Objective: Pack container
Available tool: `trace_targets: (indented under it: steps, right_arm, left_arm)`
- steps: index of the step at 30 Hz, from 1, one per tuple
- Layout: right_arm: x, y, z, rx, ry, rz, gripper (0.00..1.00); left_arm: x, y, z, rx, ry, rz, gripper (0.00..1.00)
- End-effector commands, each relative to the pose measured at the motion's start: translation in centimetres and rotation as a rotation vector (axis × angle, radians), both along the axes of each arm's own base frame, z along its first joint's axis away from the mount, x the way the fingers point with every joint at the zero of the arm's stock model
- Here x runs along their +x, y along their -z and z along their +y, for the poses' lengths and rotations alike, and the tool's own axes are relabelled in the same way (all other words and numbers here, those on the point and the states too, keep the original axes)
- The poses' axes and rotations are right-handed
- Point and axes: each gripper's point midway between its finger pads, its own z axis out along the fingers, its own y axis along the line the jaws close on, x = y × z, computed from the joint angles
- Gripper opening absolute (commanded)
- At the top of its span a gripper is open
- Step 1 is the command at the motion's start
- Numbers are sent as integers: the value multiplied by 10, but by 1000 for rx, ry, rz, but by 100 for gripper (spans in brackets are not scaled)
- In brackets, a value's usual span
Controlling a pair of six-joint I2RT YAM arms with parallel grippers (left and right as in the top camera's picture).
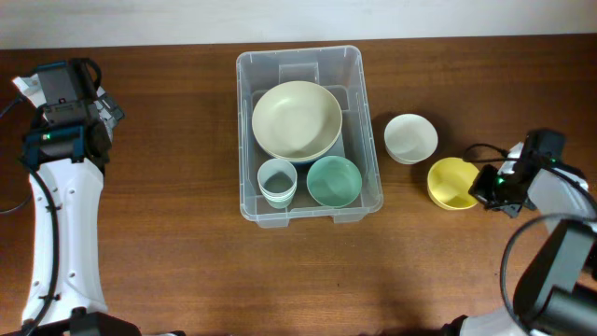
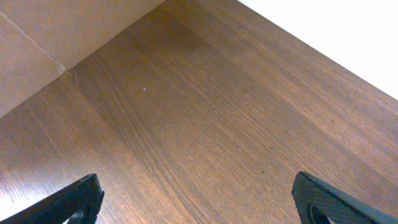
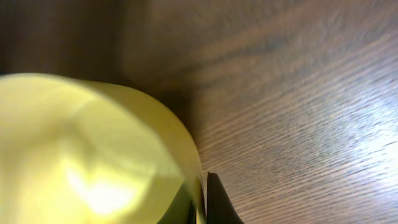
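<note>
The left gripper [image 2: 200, 202] hangs over bare wooden table [image 1: 168, 233] at the far left, its fingers spread wide apart and holding nothing; it has no part in this step.

The container [image 1: 245, 121] sits at the middle of the table, open-topped. Inside it, a large cream bowl [image 1: 297, 119] fills the far half, with a pale blue-grey cup [image 1: 277, 181] and a green bowl [image 1: 334, 180] side by side in the near half.

Just right of the tub stands a white bowl [image 1: 410, 137], and beyond it a yellow bowl [image 1: 450, 182]. The right gripper [image 1: 476, 187] is closed on that yellow bowl's right-hand rim – the wrist view shows a dark finger tight against the outside of the thin wall.

The step in hand looks like lifting the yellow bowl to pack it. A pinch on one edge will let it tip, so raise it straight and slowly before travelling left. Carry it high enough to pass over the white bowl and the tub's rim. The floor is nearly full – nesting it in the cream bowl seems the best fit. Lower it close before letting go.
</note>
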Motion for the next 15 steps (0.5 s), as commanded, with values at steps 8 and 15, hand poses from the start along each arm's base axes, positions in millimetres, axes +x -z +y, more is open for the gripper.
trace_targets:
  steps: [8,15]
  right_arm:
    - [16,-60,1,-47,-39,-203,4]
    - [13,-58,-7,-99,-35,-179,66]
  left_arm:
    - [-2,-6,5,17,-11,-5,99]
    - [-1,-6,5,17,-11,-5,100]
